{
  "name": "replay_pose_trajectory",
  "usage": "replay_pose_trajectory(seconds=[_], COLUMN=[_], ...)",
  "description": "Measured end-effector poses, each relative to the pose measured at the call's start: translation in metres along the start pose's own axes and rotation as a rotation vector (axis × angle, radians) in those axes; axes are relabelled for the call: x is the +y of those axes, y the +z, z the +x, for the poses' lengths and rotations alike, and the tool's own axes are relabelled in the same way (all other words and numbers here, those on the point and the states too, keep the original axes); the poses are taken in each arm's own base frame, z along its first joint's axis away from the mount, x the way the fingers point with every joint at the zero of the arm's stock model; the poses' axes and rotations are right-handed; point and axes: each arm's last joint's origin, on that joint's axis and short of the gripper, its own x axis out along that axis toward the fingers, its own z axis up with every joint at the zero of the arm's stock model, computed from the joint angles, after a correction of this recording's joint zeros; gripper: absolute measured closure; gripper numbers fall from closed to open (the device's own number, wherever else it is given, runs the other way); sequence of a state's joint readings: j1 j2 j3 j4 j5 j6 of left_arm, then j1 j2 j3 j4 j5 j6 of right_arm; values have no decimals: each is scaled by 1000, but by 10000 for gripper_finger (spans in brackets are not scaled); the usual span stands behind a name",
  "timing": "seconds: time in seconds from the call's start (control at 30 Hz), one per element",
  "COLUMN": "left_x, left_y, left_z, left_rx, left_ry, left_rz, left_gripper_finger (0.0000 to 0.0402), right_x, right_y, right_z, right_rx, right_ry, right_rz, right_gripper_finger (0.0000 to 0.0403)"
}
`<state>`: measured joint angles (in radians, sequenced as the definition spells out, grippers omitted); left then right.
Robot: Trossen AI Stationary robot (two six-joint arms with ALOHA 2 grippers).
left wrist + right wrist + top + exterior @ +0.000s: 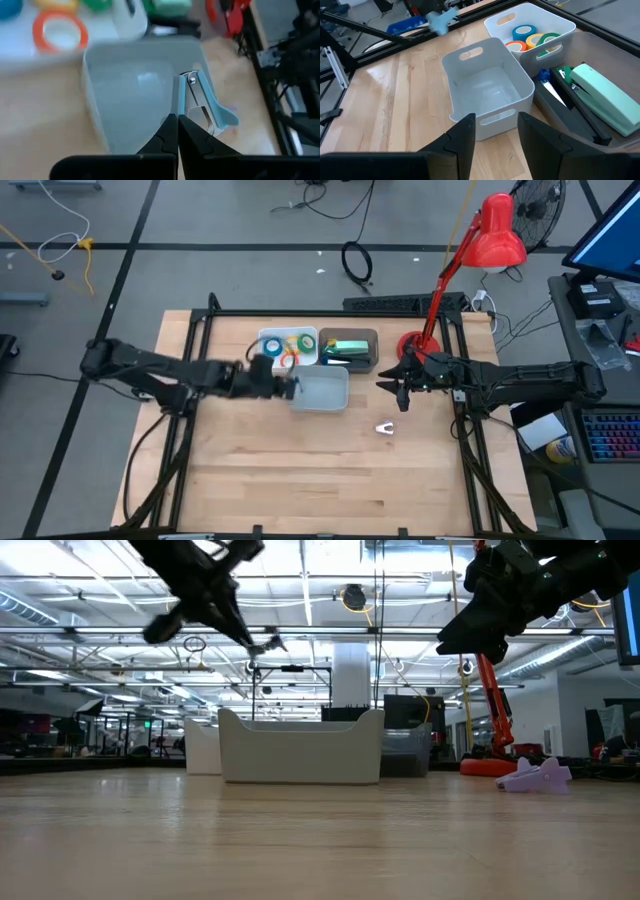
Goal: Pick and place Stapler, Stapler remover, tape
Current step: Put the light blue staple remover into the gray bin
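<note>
Metal and plastic, the stapler remover point(202, 107) looks light, stiff and slick, pinched at its edge by the left claw point(177, 131) above the empty bin point(100, 107); right claw point(495, 131) hovers spread.

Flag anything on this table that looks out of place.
One thing stands out: a small pale staple remover lies loose on the bare wood, apart from the bins. Everything else is contained; the left gripper holds a blue one above the empty bin.
</note>
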<state>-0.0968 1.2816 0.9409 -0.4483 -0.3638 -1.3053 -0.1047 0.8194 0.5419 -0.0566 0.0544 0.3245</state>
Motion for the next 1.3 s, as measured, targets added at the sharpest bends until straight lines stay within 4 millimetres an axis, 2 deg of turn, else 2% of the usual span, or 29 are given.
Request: replay_pose_trajectory(seconds=[0.1,0.23,0.37,0.53,0.9,1.13,1.3], left_x=[1,5,12,16,-30,-47,-47], left_y=[21,36,38,34,42,44,35], left_z=[16,39,66,88,123,145,156], left_rx=[-7,13,53,132,252,336,387], left_ry=[-15,-24,0,44,206,235,239], left_rz=[28,69,125,198,575,756,824], left_gripper_finger=[401,401,401,401,401,402,402], right_x=[0,0,0,0,-1,-1,-1], right_y=[0,0,0,0,0,1,1], right_z=[0,0,0,0,0,0,0], right_rx=[0,0,0,-1,-11,-17,-17], right_ry=[0,-1,0,-1,-30,-28,-27], right_rz=[0,0,0,0,4,4,4], right_gripper_finger=[264,264,264,264,264,264,264])
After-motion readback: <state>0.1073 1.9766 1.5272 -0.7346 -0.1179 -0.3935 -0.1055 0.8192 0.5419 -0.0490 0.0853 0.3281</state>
